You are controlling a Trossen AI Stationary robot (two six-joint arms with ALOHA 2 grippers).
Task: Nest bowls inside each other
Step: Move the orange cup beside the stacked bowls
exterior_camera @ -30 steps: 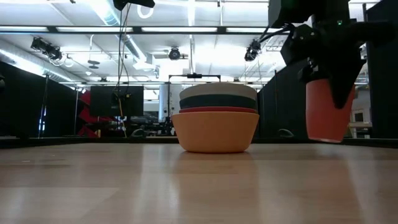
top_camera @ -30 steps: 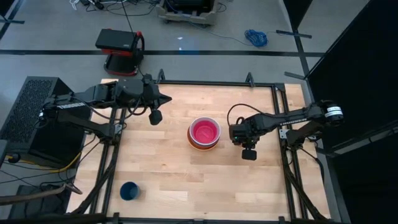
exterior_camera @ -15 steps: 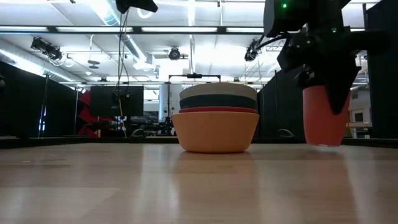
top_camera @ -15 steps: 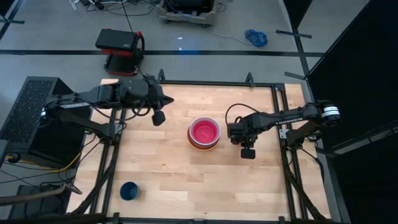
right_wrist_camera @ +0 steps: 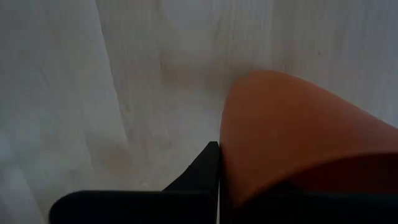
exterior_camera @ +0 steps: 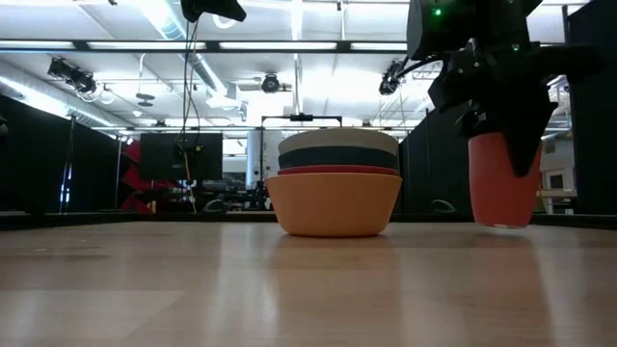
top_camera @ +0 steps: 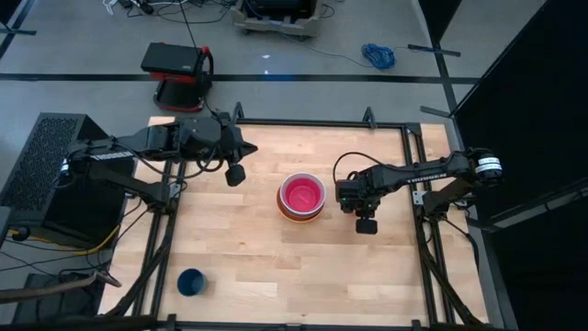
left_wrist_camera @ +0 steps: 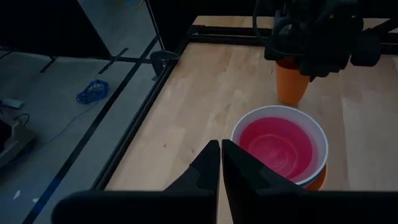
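Bowls [top_camera: 301,196] sit nested in one stack mid-counter [top_camera: 248,267], pink inside white on top; the low view shows four layers, and I can't confirm a fifth. Right gripper [top_camera: 366,222], just right of the stack, pinches one orange cup [exterior_camera: 501,178] against the wood. Risk, as I judge it: lifting away before letting go could tip the cup. Left gripper [top_camera: 235,175] hovers far-left, fingers pressed together, holding nothing. One dark blue cup [top_camera: 191,281] waits near-left.

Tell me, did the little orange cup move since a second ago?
Yes. In the low view the orange cup, held in the right gripper, has come down onto the table and sits slightly closer to the stacked bowls.
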